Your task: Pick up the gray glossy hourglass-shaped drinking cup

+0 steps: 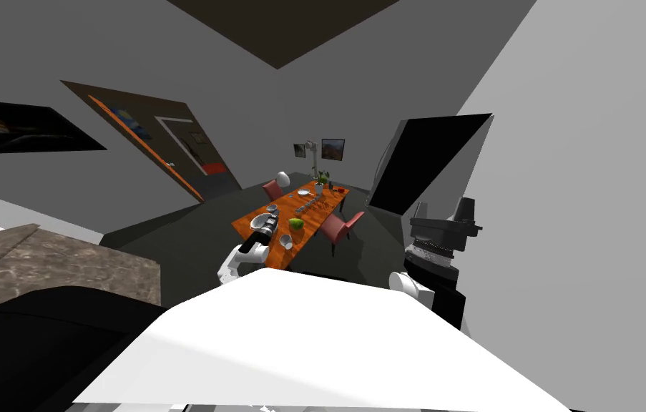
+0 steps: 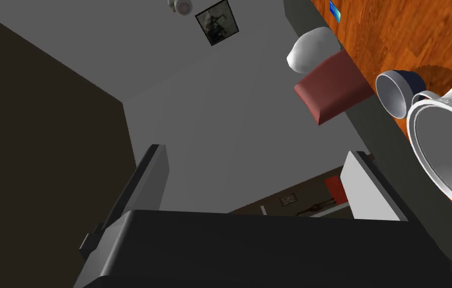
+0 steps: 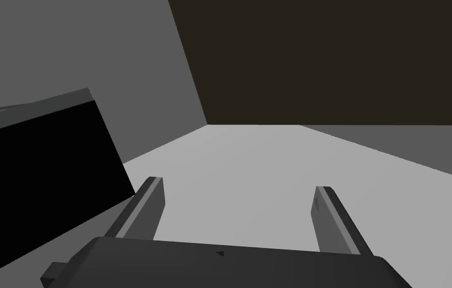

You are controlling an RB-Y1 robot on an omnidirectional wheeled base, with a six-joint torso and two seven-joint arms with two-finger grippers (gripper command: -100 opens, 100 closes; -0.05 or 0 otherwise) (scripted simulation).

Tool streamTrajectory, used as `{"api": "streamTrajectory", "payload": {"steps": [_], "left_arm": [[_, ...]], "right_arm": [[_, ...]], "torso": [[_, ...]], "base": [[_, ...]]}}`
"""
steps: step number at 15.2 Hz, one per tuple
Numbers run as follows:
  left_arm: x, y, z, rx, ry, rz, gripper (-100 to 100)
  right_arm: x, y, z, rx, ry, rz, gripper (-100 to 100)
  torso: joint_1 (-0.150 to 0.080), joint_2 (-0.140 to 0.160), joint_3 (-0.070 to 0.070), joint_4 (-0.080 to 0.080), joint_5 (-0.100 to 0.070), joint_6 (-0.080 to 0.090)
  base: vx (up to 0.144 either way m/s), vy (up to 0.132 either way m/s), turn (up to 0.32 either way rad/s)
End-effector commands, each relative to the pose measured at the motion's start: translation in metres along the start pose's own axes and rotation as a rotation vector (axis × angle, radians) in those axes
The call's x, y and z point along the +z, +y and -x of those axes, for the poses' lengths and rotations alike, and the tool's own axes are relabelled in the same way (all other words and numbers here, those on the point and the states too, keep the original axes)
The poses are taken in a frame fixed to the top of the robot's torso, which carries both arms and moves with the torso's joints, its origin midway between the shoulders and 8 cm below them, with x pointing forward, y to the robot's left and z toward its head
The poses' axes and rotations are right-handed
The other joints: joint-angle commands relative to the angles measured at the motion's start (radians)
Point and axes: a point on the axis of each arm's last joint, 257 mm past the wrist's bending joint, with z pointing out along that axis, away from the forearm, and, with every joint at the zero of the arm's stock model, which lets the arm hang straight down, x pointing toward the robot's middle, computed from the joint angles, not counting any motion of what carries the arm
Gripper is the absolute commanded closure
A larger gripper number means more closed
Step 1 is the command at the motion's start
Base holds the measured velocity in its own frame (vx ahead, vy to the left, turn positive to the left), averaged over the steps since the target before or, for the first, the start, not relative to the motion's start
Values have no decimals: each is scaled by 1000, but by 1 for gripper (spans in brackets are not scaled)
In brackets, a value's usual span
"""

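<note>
Orange wood-grain counter (image 2: 420,35) carries the crockery. The cup (image 2: 394,93) I take for the task's thing stands at its near end, by the green fruit. Close to its long edge is a bowl. It is small, pale grey inside and darker outside, with its mouth turned toward the left wrist camera.

Just beside the bowl, on the gripper's side, stands a much larger white vessel (image 2: 447,150) with a handle. I cannot tell whether the two touch.

The left gripper (image 2: 256,151) has its fingers spread wide with nothing between them. It is held above the counter, and the cup sits to one side of the fingers, not in the gap. I judge the fingers are spread ready for the cup. The hand has yet to turn toward the cup.

Beyond the bowl, a red chair (image 2: 332,92) is drawn up to the counter, with a white rounded thing (image 2: 310,47) past it.

The right gripper (image 3: 239,184), fingers also apart and empty, is held up by the grey wall, probably parked clear of the work.
</note>
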Motion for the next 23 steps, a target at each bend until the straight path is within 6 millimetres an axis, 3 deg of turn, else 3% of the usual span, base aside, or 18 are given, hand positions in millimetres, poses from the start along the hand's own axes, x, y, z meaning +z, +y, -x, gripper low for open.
{"api": "streamTrajectory", "payload": {"steps": [1, 2, 3, 5, 8, 11, 12, 14, 15, 20, 23], "left_arm": [[2, 21, -3, 3, 15, 65, -100], [2, 23, -3, 3, 17, 70, -100], [4, 41, -3, 3, 27, 121, -100], [3, 47, -5, 3, 34, 145, -100], [4, 86, -6, 2, 59, 259, -100], [1, 95, -9, 2, 69, 292, -100], [0, 114, -9, -1, 81, 345, -100], [-2, 118, -11, -1, 87, 365, -100], [-5, 136, -11, -5, 100, 418, -100], [-13, 161, -15, -10, 125, 505, -100], [-24, 195, -19, -22, 157, 617, -100]], "right_arm": [[0, 0, 0, 0, 0, 0, 0], [0, 0, 0, 0, 0, 0, 0], [0, 0, 0, 0, 0, 0, 0], [0, 0, 0, 0, 0, 0, 0], [0, 0, 0, 0, 0, 0, 0], [0, 0, 0, 0, 0, 0, 0], [0, 0, 0, 0, 0, 0, 0], [0, 0, 0, 0, 0, 0, 0], [0, 0, 0, 0, 0, 0, 0], [0, 0, 0, 0, 0, 0, 0], [0, 0, 0, 0, 0, 0, 0]], "torso": [[0, 0, 0, 0, 0, 0], [0, 0, 0, 0, 0, 0], [0, 0, 0, 0, 0, 0], [0, 0, 0, 0, 0, 0], [0, 0, 0, 0, 0, 0], [0, -1, 0, 0, 0, 0], [0, 0, 0, 0, 0, -1], [0, 0, 0, 0, 0, 0], [0, 1, 0, 0, 0, 0], [0, 0, 0, 0, 0, 0], [0, 0, 0, 0, 0, 0]], "base": [[38, 14, -124], [27, 12, -45], [30, 7, -113], [34, 9, -79], [44, 11, -130], [31, 15, -53], [24, 9, -102], [26, 12, -89], [34, 12, -96], [30, 14, -83], [35, 15, -120]]}}
